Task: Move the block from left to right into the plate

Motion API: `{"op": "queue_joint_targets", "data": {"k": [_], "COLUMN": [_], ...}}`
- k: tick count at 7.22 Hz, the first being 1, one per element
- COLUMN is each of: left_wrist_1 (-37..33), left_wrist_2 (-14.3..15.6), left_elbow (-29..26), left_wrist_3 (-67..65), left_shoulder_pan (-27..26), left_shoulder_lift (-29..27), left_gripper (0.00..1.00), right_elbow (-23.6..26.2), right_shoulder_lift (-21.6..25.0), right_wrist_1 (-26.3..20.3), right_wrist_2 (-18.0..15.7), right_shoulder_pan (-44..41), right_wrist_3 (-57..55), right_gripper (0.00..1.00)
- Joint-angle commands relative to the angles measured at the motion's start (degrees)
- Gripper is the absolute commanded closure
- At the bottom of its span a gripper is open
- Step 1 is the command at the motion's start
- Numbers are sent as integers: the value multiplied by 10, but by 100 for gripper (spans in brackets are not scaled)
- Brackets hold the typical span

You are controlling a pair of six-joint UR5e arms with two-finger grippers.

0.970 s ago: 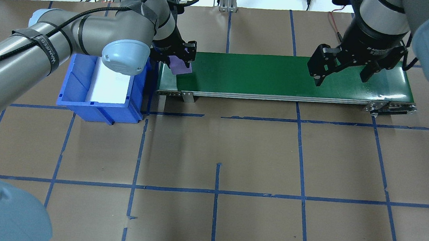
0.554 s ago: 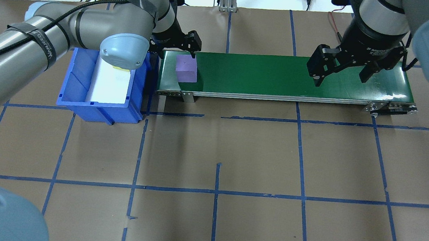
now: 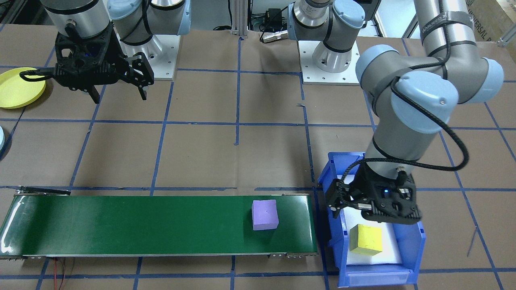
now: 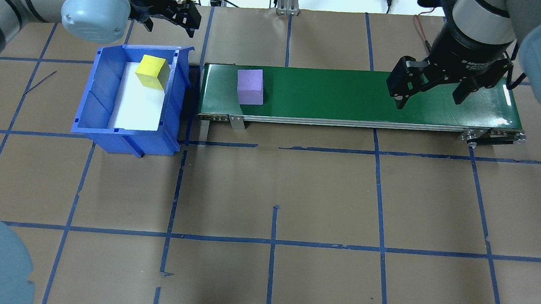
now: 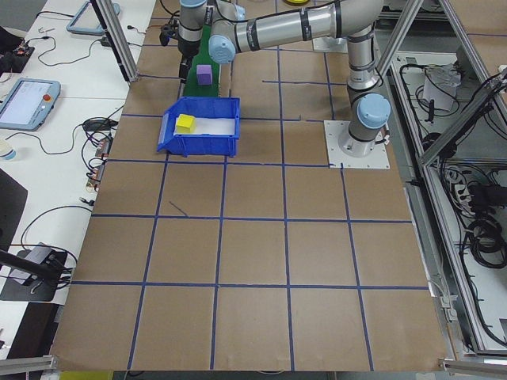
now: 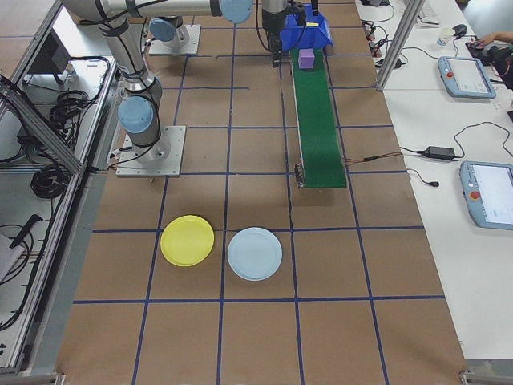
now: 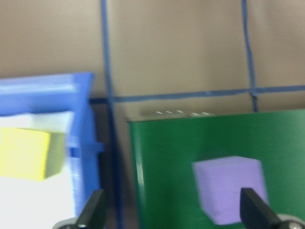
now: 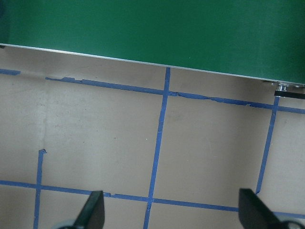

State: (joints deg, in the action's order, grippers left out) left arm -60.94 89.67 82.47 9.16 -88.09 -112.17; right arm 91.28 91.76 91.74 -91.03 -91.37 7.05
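purple block (image 4: 250,86) on belt, left gripper (image 4: 167,16) wide apart, empty

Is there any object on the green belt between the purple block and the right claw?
No. The belt is bare between the purple block and the right claw, which hangs open above the table beside the belt.

Matt purple block (image 4: 250,86); glossy green belt (image 4: 355,93); blue plastic bin (image 4: 98,105).

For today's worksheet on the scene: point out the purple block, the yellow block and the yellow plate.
purple block (image 4: 250,86), overhead exterior view, top face
yellow block (image 4: 151,71), overhead exterior view, top face
yellow plate (image 6: 187,240), exterior right view, centre
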Motion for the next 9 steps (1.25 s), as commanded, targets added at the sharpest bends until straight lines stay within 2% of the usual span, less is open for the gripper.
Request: {"op": "queue_joint_targets", "data": {"k": [1, 2, 5, 6, 7, 8, 9], "left_wrist_1": [1, 5, 13, 14, 14, 20, 33], "left_wrist_2": [-10, -19, -17, -18, -18, -19, -19], "left_elbow": [6, 5, 24, 31, 37, 40, 42], "left_wrist_3": [66, 84, 95, 95, 95, 96, 96], "left_shoulder_pan": [52, 69, 72, 72, 72, 72, 72], "left_shoulder_lift": [-22, -34, -84, -86, -90, -94, -100], "left_gripper": [0, 0, 0, 0, 0, 0, 2], "right_elbow": [6, 6, 12, 2, -10, -9, -4], "right_shoulder_lift": [0, 0, -5, -26, -27, -38, -70], "right_wrist_1": [0, 0, 5, 5, 50, 66, 55], "right_wrist_2": [1, 0, 2, 33, 65, 67, 75], "right_shoulder_pan": [0, 0, 9, 23, 54, 99, 116], "right_wrist_3": [1, 1, 43, 61, 59, 53, 51], "right_gripper": [0, 0, 0, 0, 0, 0, 0]}}
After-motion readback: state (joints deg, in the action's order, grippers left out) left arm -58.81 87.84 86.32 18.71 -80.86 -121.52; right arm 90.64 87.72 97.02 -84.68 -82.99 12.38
